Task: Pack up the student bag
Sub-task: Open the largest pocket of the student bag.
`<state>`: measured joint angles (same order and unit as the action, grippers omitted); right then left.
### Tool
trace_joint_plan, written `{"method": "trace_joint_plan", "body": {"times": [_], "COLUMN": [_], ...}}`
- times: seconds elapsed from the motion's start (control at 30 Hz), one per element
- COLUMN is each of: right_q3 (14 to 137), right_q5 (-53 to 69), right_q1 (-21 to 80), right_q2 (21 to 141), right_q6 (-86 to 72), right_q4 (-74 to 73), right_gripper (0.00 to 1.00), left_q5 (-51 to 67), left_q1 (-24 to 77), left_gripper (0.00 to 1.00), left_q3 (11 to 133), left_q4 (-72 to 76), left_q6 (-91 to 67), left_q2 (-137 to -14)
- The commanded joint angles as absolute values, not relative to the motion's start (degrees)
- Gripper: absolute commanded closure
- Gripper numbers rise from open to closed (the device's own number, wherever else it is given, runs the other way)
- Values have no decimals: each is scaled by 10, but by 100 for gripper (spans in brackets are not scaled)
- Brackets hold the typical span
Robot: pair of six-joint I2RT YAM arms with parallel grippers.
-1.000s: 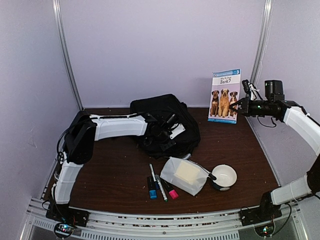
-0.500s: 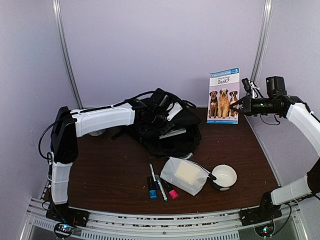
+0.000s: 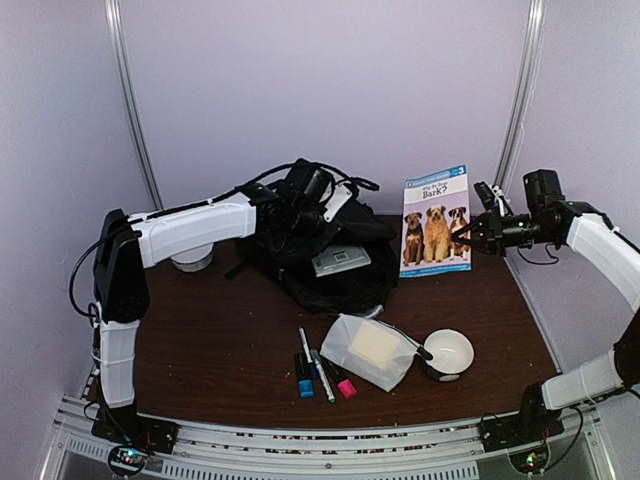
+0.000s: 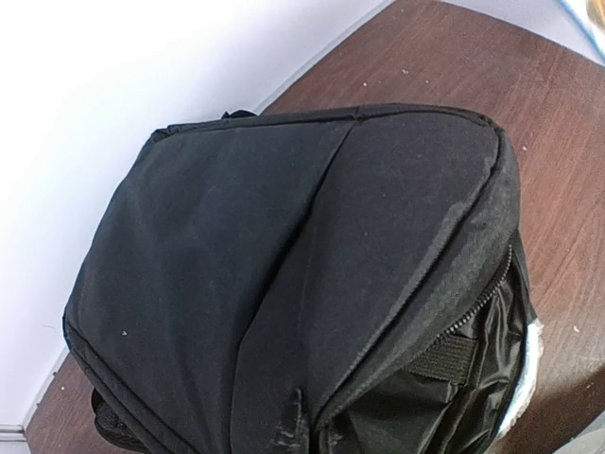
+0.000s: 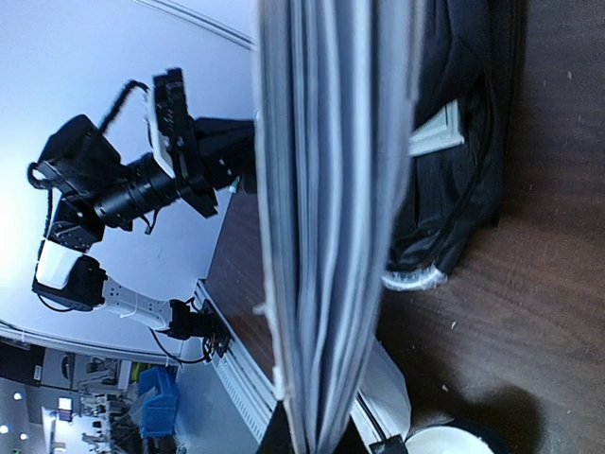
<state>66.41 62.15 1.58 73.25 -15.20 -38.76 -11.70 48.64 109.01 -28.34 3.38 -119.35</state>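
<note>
The student bag (image 3: 300,262), large, black and soft, stands at the back middle of the table. My left gripper (image 3: 308,192) is at its top and holds it pulled up. The bag's black fabric and a zipper fill the left wrist view (image 4: 284,255), where my fingers are hidden. My right gripper (image 3: 478,232) is shut on the right edge of a thin book (image 3: 435,222) with three dogs on its cover. It holds the book upright just right of the bag. The right wrist view shows the book edge-on (image 5: 331,189), with the bag (image 5: 463,142) behind it.
A translucent white pouch (image 3: 368,350), several markers (image 3: 318,375) and a white bowl (image 3: 448,352) lie at the front middle. A white round thing (image 3: 190,260) sits under my left arm. A grey flat item (image 3: 340,261) lies inside the open bag.
My left gripper has risen and moved back-left, pulling the bag's top up. My right gripper has carried the book slightly left and toward the front, closer to the bag.
</note>
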Motion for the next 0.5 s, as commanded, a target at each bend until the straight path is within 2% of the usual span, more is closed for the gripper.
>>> {"method": "trace_joint_plan", "body": {"times": [0.0, 0.13, 0.47], "right_q3": [594, 539, 491], "right_q5": [682, 700, 723], "right_q1": [33, 58, 113], "right_q2": [723, 716, 754], "right_q6": [-203, -263, -377], "right_q4": [-355, -283, -167], "right_gripper": [100, 100, 100], "left_q5": [-100, -95, -74], "left_q1": [478, 477, 477], "left_gripper": [100, 100, 100], "left_q3": [1131, 1139, 1166], "left_q4": [-200, -186, -169], "left_q6": [2, -20, -54], "left_q2": [-1169, -1172, -1182]}}
